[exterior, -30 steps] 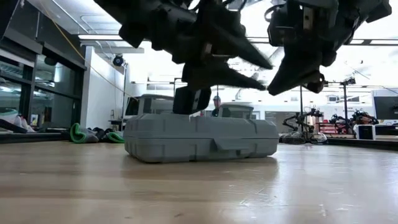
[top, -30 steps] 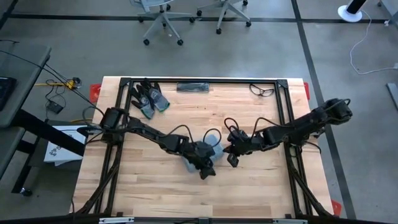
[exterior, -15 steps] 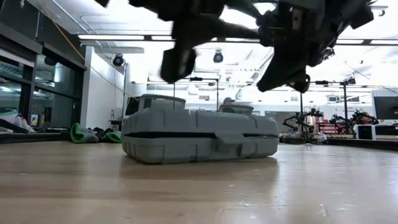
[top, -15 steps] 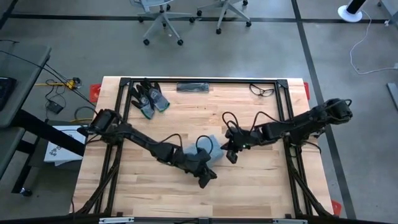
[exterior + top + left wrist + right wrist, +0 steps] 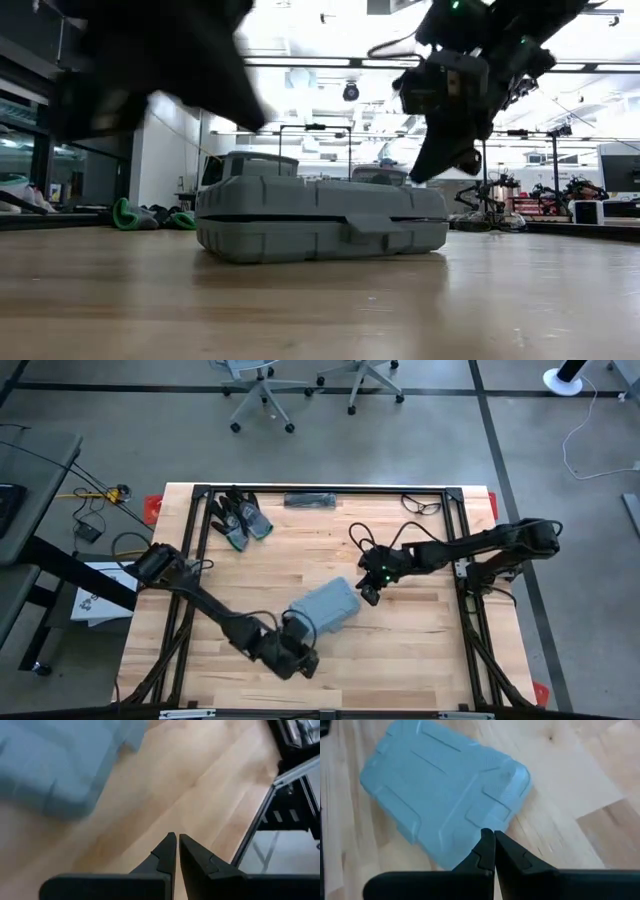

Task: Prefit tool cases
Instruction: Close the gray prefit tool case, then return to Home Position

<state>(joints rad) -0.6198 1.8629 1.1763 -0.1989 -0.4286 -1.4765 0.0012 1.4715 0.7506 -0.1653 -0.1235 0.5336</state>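
My left gripper (image 5: 177,845) hangs over bare wood with its fingers pressed together and nothing between them; in the low view it is only a dark smear across the upper left, so its height above the table (image 5: 420,650) cannot be read there. From above, that gripper (image 5: 297,660) sits near the front of the table, and the tool case (image 5: 325,607) lies just beyond it, toward the middle, apart from my fingers. My left wrist camera catches only one rounded corner of the tool case (image 5: 55,770), cut off at the frame edge, with open planks running from there to the black frame rail (image 5: 260,817) at the table's side. My right gripper (image 5: 494,845) is also closed tight and empty; it hovers at the case's far right corner, and from above the gripper (image 5: 370,592) appears just beside that corner, though I cannot tell whether it touches. The right wrist view shows the ribbed lid of the tool case (image 5: 445,795) nearly whole, lying flat. In the low view the tool case (image 5: 320,220) rests flat on the wood with a dark gap between its halves, and my right gripper (image 5: 450,150) hangs above its right end. Dark gloves (image 5: 240,518) lie well beyond the case by the far rail, leaving wide bare wood around it.
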